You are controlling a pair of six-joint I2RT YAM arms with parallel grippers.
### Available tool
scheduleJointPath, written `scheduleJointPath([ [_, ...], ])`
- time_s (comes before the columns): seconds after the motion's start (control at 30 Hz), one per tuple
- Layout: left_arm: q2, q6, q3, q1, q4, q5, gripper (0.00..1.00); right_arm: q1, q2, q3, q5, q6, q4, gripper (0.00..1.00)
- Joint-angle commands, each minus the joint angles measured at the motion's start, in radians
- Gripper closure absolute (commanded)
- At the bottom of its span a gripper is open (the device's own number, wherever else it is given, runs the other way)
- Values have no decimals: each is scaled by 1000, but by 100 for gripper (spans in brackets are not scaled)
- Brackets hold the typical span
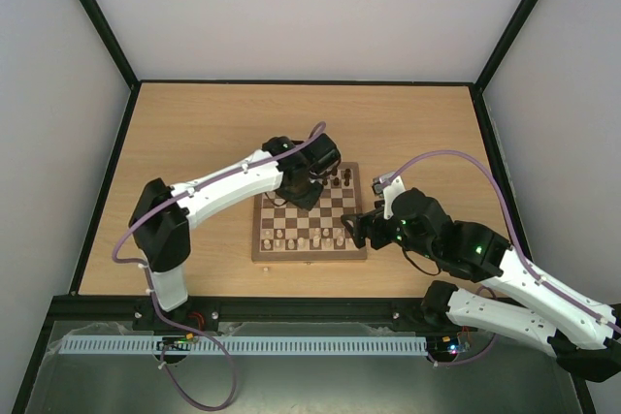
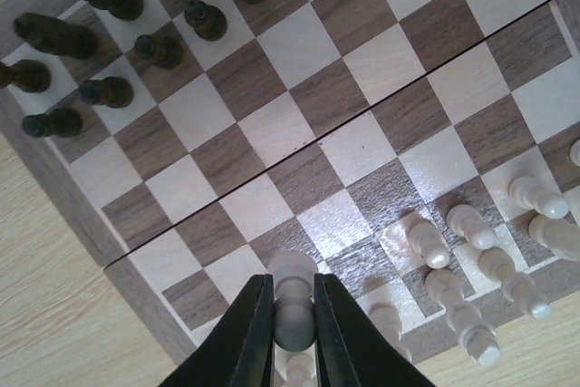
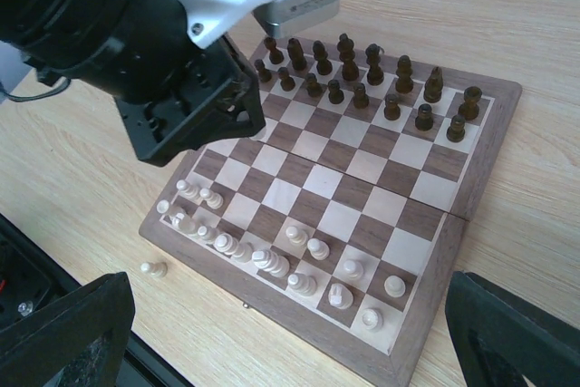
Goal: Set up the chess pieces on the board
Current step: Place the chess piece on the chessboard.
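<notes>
The left claw (image 2: pixel 293 289) is closed on a pale piece (image 2: pixel 294 322) over the pale side of the board (image 2: pixel 299 106); the foot of this piece is in view just beyond the fingertips, but I cannot tell if it touches a square; the right claw (image 3: pixel 290 337) is wide open and holds nothing; the left arm (image 3: pixel 136 33) hides one board corner; one pale pawn (image 3: pixel 152 269) is on the table (image 3: pixel 507 24), just beside the board.

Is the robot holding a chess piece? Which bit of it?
Yes. The left end effector pinches a pale chess piece by its sides, near the rounded top. The right end effector holds nothing.
</notes>
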Motion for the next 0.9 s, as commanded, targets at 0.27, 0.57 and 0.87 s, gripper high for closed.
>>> scheduleJointPath([
  [0.27,49,27,-127,10,112,89,87,-3,1,-10,-1,-15,9,5],
  [0.57,8,-4,-264,7,179,115,87,-1,6,-11,-8,-18,11,5],
  [0.87,-11,-18,-307,-2,205,126,87,-2,14,-14,-11,-19,11,5],
])
